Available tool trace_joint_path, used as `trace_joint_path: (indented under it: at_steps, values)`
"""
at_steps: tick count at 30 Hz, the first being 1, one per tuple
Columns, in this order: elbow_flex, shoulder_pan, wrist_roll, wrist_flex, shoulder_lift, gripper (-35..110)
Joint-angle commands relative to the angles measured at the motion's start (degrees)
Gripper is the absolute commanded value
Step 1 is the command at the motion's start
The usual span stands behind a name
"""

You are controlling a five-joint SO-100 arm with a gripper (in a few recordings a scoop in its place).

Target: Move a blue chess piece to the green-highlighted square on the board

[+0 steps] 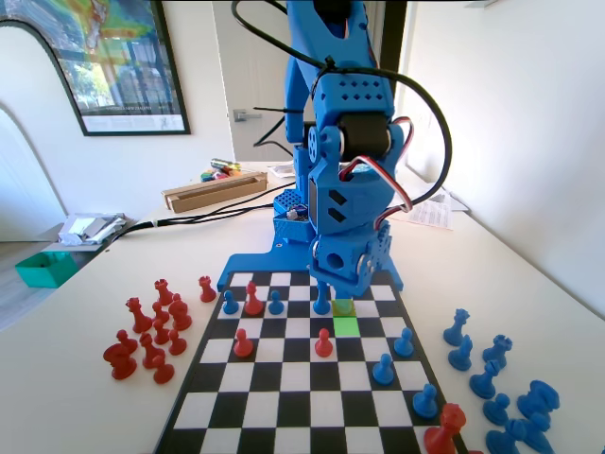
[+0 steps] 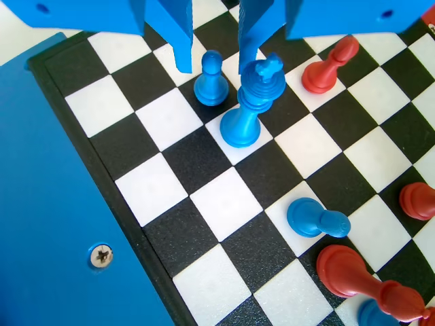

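Wrist view: the gripper hangs from the top edge, jaws apart and holding nothing. A small blue pawn stands upright on the board in the gap between the jaw tips, touching neither. Just beside it stands a taller blue piece, overlapping the right jaw. In the fixed view, the gripper is low over the far rows, with the green square just right of it and nearer the camera.

Bright, even daylight fills both views. Near pieces blur at the fixed view's bottom edge; shadows stay soft.
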Motion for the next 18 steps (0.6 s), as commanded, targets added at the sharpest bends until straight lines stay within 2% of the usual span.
trace_joint_path:
  at_steps: [1,18]
  values:
    - [1.1,-0.2,-1.1,-1.1,0.7,12]
    - [1.8,-0.8,-0.7,-3.3,-0.1,10]
